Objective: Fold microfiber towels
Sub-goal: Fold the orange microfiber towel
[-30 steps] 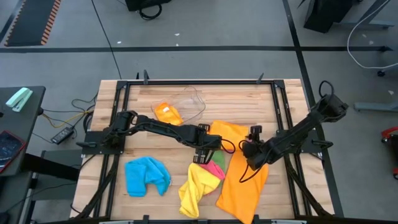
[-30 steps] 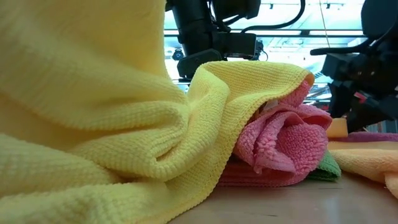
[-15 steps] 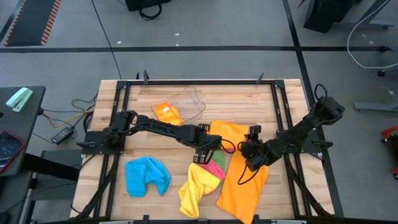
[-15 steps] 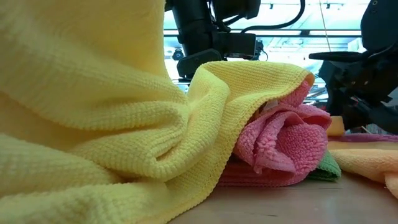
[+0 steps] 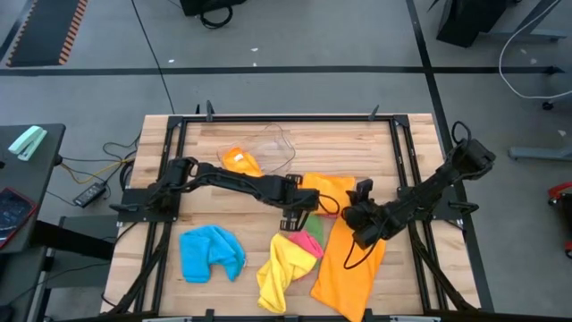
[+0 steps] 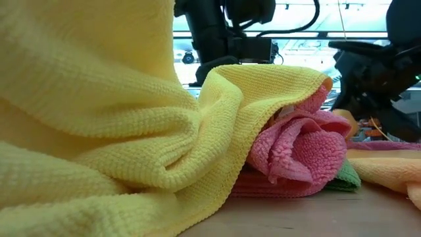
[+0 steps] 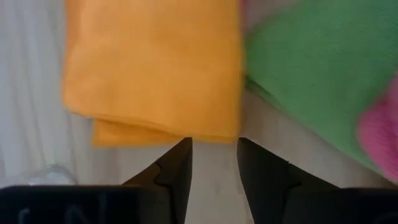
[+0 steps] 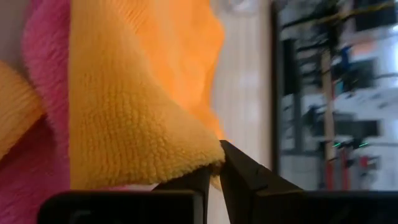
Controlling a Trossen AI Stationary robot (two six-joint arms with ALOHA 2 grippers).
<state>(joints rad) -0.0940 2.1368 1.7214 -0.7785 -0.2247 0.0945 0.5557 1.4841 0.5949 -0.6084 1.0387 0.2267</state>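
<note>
Orange cloth is the thing in play: the big orange towel [image 5: 347,243] is lying on the right half of the wooden table [image 5: 407,156], running from the middle down to the near edge. The right gripper [image 5: 355,217] is clenching on one edge of it, and in the right wrist view the two dark fingers [image 8: 239,171] are pinching a raised fold of this orange towel, with almost no gap between them. The left gripper [image 5: 297,215] is hanging just beside the far left corner of the same towel; its fingers [image 7: 177,171] are standing a little apart, released, with bare table between them, and they are holding nothing.

Just near of the left gripper, the pink towel [image 5: 310,241] and the green towel [image 5: 319,230] are lying crumpled together, touching the orange one. The yellow towel [image 5: 281,273] is lying bunched at the near edge and is filling most of the low view. The blue towel [image 5: 211,251] is sitting well apart, on the near left. A small orange towel [image 5: 241,163] is resting at the far side, touching the clear plastic tub [image 5: 273,148].
</note>
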